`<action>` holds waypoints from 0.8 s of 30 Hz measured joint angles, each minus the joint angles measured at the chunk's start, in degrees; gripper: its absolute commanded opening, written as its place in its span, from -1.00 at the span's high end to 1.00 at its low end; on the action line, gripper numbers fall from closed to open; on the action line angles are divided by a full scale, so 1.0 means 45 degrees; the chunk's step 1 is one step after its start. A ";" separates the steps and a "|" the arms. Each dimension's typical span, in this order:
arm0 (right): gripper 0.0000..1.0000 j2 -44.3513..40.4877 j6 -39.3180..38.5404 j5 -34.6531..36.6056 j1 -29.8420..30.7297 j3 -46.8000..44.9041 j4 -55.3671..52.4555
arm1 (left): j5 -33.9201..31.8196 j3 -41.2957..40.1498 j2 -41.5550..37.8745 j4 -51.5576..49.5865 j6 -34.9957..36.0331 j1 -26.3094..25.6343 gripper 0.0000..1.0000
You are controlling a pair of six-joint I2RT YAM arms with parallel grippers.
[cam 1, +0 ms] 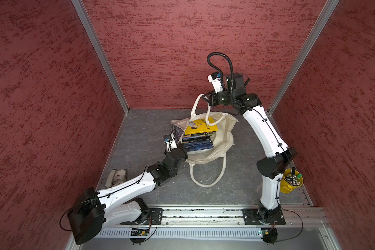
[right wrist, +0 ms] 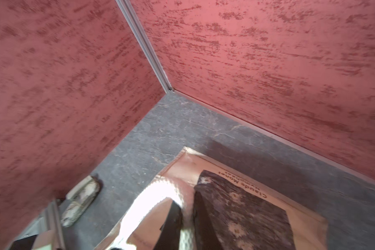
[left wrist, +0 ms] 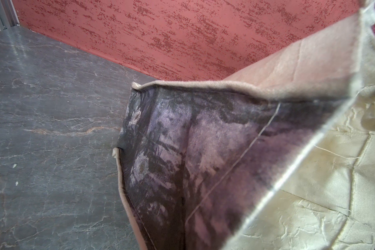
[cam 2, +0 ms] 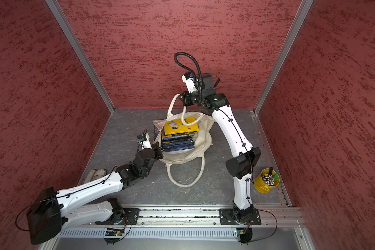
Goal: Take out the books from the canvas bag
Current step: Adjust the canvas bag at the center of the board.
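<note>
Left gripper (cam 1: 178, 144) is closed on the left rim of the canvas bag (cam 1: 224, 138), which sits open on the surface (cam 1: 139, 129); a pull could drag it. The books (cam 1: 198, 142) are stacked inside, dark navy under a bright yellow book (cam 1: 200, 128). Right gripper (cam 1: 204, 99) is shut on the raised handle (cam 1: 207, 114); lifting further could tip the stack.

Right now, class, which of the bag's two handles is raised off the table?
The far handle, pinched by the right gripper; the near handle lies slack on the table.
</note>
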 measured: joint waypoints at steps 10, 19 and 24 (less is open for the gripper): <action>0.73 0.1826 0.1166 -0.1205 -0.0515 0.1885 -0.0772 | 0.0083 -0.0559 -0.0408 0.0840 0.0355 0.0000 1.00; 0.13 0.1933 0.0515 0.2302 -0.0860 0.1705 0.0355 | 0.0175 -0.1787 -0.1321 0.0806 0.0617 -0.0160 1.00; -0.01 0.1933 0.0340 0.4517 -0.2191 0.1632 0.1909 | 0.0170 -0.2414 -0.1360 -0.0107 0.0612 -0.0340 1.00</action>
